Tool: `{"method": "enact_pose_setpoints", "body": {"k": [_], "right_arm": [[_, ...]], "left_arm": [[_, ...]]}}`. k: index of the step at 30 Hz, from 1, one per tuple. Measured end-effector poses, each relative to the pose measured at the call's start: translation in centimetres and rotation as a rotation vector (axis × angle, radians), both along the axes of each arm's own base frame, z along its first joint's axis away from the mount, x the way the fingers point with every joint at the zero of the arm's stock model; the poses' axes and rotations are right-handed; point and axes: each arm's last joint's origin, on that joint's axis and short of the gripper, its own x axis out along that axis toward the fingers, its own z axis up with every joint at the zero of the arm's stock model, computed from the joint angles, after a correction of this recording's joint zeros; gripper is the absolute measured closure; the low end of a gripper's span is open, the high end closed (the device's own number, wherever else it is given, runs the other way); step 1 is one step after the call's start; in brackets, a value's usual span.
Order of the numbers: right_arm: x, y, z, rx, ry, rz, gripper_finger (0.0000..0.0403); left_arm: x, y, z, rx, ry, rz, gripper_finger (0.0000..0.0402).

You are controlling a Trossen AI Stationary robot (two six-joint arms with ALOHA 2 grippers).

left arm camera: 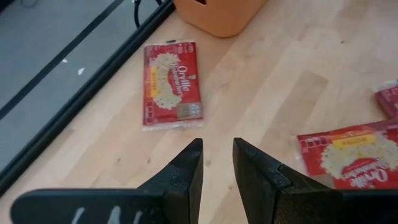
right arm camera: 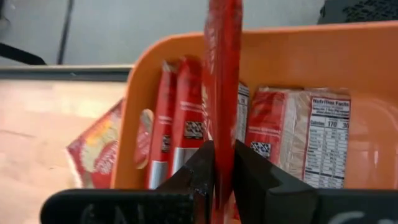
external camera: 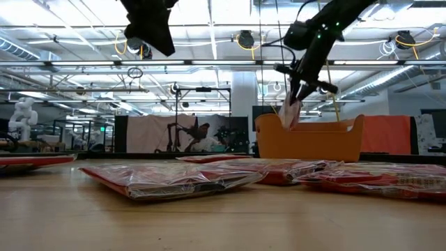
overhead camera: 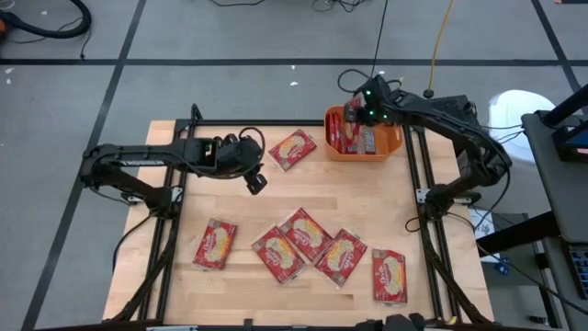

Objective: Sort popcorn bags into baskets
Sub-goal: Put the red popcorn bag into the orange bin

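**Packet held over the orange tub**

While the right gripper hangs over the orange basket at the upper right of the overhead picture, its fingers are clenched on a red popcorn bag, which stands on edge between the two dark pads in the right wrist view. In the low view the same gripper shows right of centre, with the pale end of the packet hanging just above the tub's rim; whether the packet touches the rim I cannot tell. Inside the basket several packets already stand upright, side by side, some showing their printed backs.

The left gripper hovers above bare wood left of centre in the overhead picture, holding nothing, its fingers parted by a narrow gap. Just beside the basket, towards the middle of the frame, one popcorn bag lies flat on the wooden table; the left wrist view shows it face up.

Lower in the overhead picture, more packets lie flat: a lone one at the lower left, a cluster of three overlapping ones in the lower middle, and another at the lower right, apart from the cluster.
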Motion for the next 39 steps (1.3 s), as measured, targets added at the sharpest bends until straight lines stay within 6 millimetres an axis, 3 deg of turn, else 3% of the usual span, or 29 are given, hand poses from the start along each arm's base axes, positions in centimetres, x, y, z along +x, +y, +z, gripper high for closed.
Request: {"method": "enact_pose_setpoints", "body": {"k": [6,18,28,39], "right_arm": [[0.6,-0.5,-1.6,0.041,0.054,0.021,0.0369],[0.5,0.6,-1.8,0.182,0.017,0.026,0.0369],[0.2,0.3,-2.1,0.158,0.069,0.002,0.0367],[0.1,0.0,-2.4,0.128,0.067,-0.021,0.0304]], "left_arm": [[-0.2,1.1,0.0,0.007,0.006,0.032,0.0309],[-0.4,2.5,0.0,0.002,0.005,0.08,0.0309],[-0.6,3.7,0.1,0.028,0.018,0.091,0.0309],[-0.8,4.5,0.1,0.035,0.02,0.112,0.0309]]}}
